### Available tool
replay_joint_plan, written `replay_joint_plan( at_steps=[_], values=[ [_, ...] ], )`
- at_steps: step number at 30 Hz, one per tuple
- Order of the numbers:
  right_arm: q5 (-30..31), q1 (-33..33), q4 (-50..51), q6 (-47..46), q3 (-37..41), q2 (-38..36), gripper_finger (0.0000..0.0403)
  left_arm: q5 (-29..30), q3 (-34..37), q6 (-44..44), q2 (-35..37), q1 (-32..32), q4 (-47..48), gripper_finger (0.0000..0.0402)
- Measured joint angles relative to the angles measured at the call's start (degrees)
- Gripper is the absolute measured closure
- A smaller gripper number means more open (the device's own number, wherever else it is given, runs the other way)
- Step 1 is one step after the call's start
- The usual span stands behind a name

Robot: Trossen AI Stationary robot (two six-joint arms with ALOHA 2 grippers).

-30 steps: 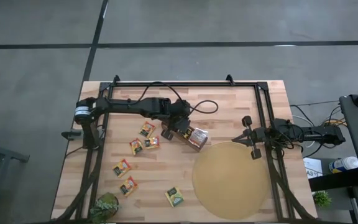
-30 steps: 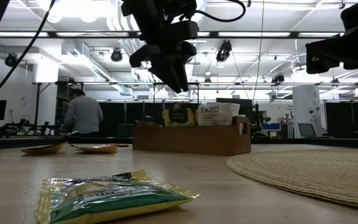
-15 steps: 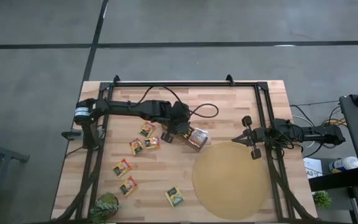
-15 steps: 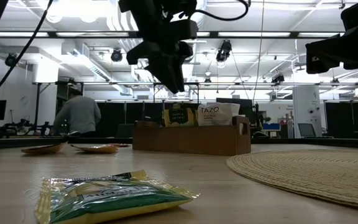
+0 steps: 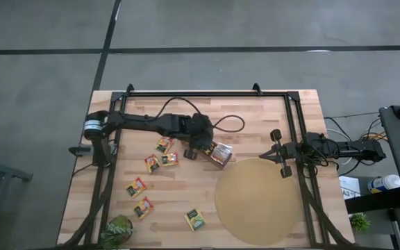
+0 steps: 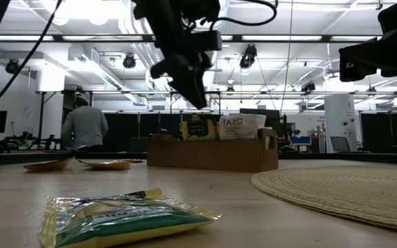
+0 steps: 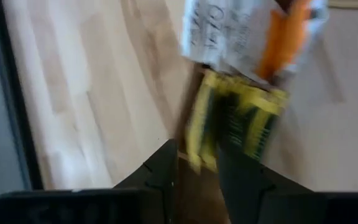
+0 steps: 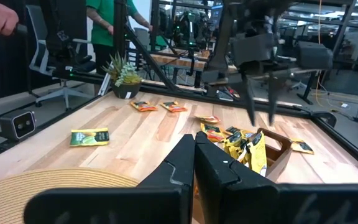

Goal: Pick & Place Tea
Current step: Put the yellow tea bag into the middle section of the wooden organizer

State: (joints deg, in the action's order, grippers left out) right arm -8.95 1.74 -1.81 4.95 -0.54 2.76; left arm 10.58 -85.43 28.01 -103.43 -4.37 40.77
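Wooden desk [image 5: 255,111]: left claw [image 5: 201,148] parted, empty, above tea box [image 5: 217,153]; right claw [image 5: 281,154] shut, empty, beside mat [image 5: 259,201].

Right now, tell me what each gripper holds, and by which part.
Nothing is held. The left gripper hangs open and empty above the box. The right gripper is shut on nothing at the mat's edge.

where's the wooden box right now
In the high view the wooden box sits near the table's middle, just beyond the round mat's far-left edge, with the left gripper right above it.
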Motion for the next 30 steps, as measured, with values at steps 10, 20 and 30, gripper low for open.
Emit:
replay_joint_plan(
  at_steps=[10, 20, 30],
  values=[
    [0.0, 0.0, 0.0, 0.0, 0.0, 0.0, 0.0394, -0.4, -0.2, -20.5, 3.1, 8.4, 7.4, 0.0305],
    [0.0, 0.0, 0.0, 0.0, 0.0, 0.0, 0.0394, -7.0, 1.9, -52.3, 3.2, 16.4, 9.2, 0.0305],
    [0.0, 0.0, 0.0, 0.0, 0.0, 0.0, 0.0394, -7.0, 5.4, -55.1, 3.2, 30.0, 4.2, 0.0305]
  ],
)
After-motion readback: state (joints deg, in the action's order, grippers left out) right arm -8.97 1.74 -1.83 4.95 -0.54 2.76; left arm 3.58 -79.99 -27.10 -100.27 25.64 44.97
